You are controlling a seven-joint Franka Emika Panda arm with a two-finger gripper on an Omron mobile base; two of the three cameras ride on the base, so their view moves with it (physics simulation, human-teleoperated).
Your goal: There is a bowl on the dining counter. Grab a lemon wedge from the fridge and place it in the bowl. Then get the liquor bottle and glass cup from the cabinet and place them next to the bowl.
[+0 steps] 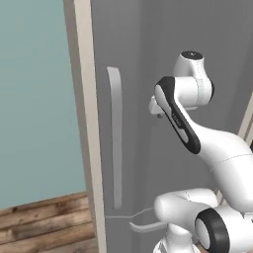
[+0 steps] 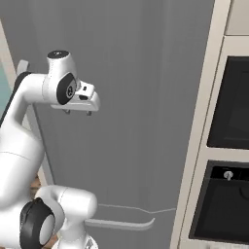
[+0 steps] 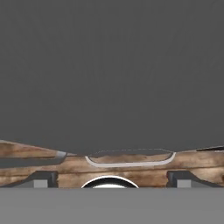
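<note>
Hand (image 2: 78,112) open, empty, close before fridge (image 2: 136,97) door

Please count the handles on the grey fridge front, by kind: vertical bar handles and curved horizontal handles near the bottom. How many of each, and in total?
On the fridge:
Vertical bar handle: 1
Curved horizontal handle: 1
Total: 2

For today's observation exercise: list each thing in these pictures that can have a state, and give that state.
fridge: door shut, long handle untouched.
gripper: open, empty, pointing down in front of the fridge door.
lower fridge handle: horizontal, untouched.
wall oven: doors shut, dark inside.
</note>
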